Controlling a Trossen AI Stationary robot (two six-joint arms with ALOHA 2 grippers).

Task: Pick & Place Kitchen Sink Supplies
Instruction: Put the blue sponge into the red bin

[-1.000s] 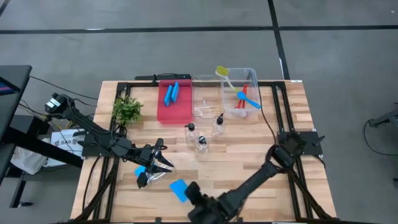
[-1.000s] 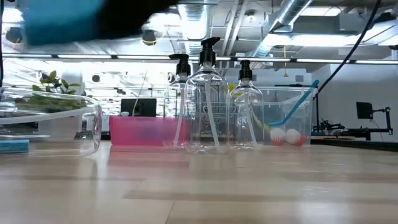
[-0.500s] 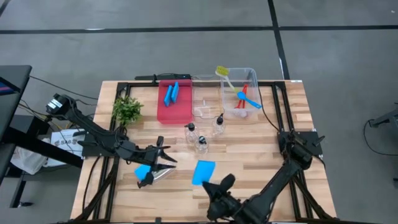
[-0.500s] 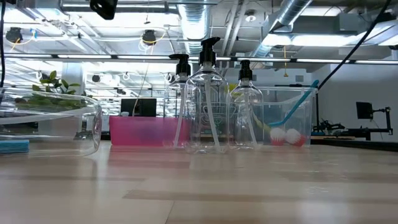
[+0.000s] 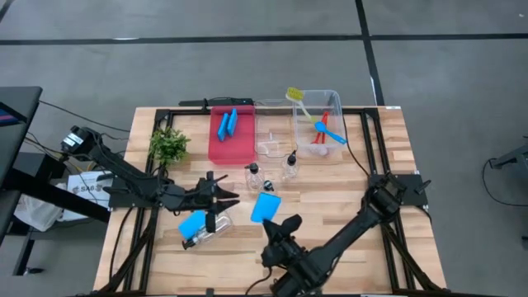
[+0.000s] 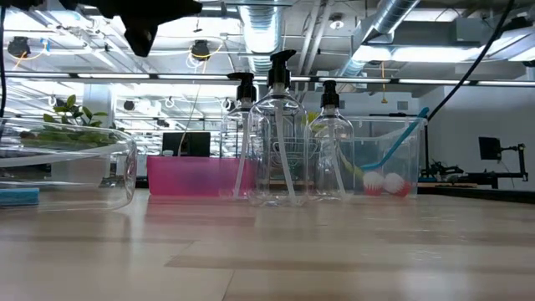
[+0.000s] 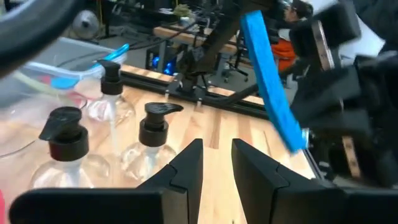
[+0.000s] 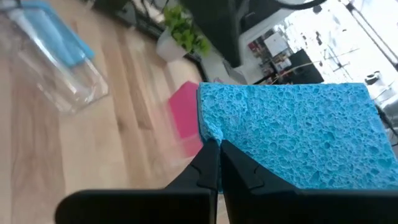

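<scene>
A blue sponge (image 5: 266,206) hangs above the table's middle with my right gripper (image 5: 277,221) shut on it; the left wrist view shows it edge-on (image 7: 267,81). My left gripper (image 5: 229,198) stands open and holds nothing, pointing toward three clear pump bottles (image 5: 266,188) that stand upright on the wood. Just near of it a clear pump bottle lies on the table with another blue sponge (image 5: 192,223) beside it. Two sponges (image 5: 228,124) stand on edge in the red tray (image 5: 231,147). My right gripper pinches the sponge between its two fingers at a corner of one short edge (image 8: 209,135). The fingers come slanting up from the table's near side. The sponge stands out beyond the fingertips, tilted, its broad face (image 8: 292,134) showing, lifted clear of the table.
A clear bin (image 5: 318,136) at the far side holds blue, red and yellow-green brushes. Another clear bin (image 5: 272,136) stands between it and the red tray. A small green plant (image 5: 169,145) stands at the far left. Bare wood lies on the right.
My right gripper has carried the blue sponge up from the table's near edge toward the bottles, rolling its wrist, and the sponge has swung round with it. My left gripper has turned from the lying bottle toward the bottles.
</scene>
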